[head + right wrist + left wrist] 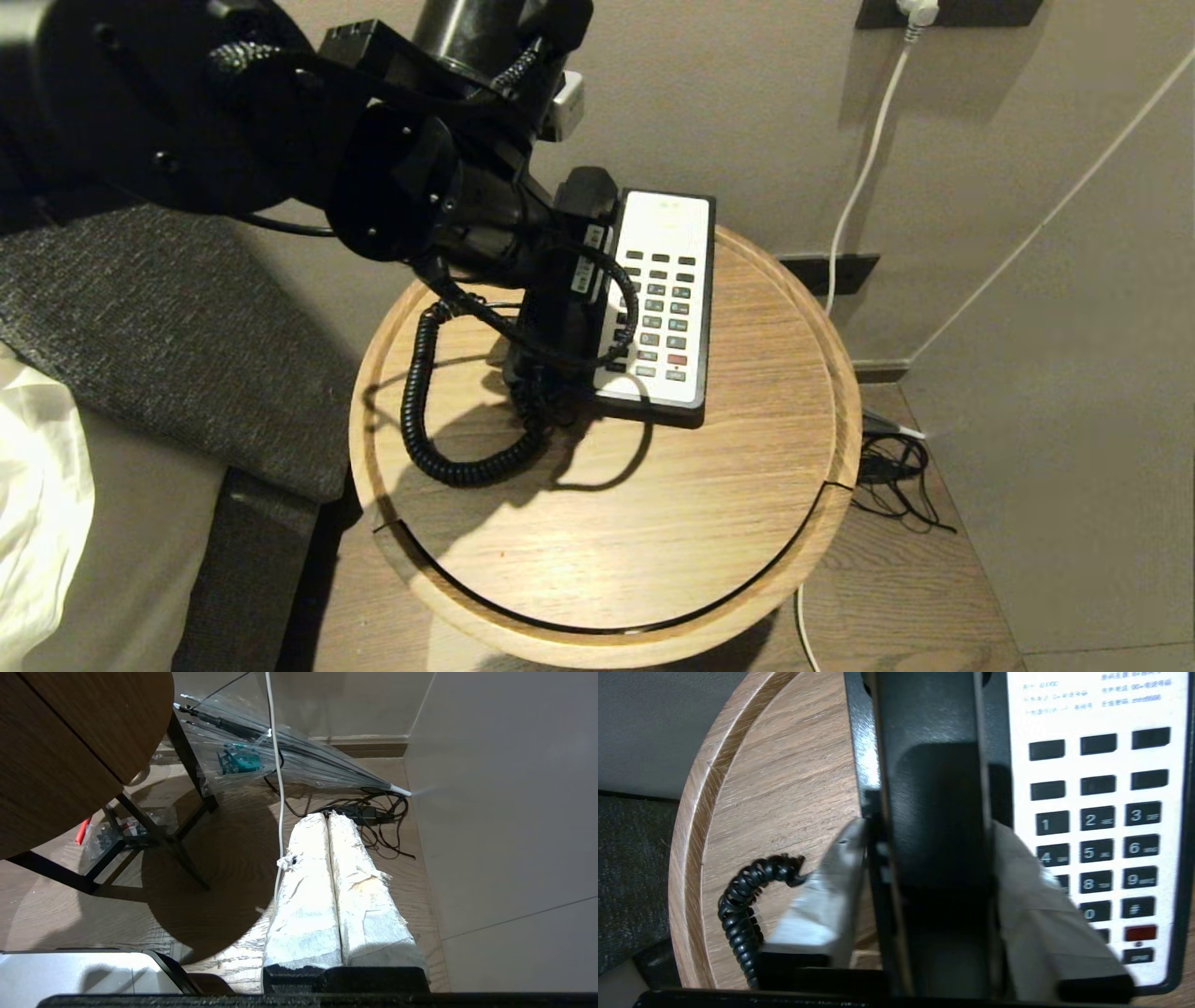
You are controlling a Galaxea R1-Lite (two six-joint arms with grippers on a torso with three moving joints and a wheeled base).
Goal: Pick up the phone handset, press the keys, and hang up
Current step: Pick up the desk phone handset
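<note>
Handset (pixel 934 812) sits in the phone cradle on the table (pixel 784 779); left gripper (pixel 924 896) straddles it, grip unconfirmed. Keys (pixel 1097 821) read 1–9, 0, #. Right gripper (pixel 329 882) clenched, empty.

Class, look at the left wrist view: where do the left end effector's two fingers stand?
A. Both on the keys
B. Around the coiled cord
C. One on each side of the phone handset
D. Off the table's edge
C: the fingers flank the phone handset, which lies on the phone beside the keys.
</note>
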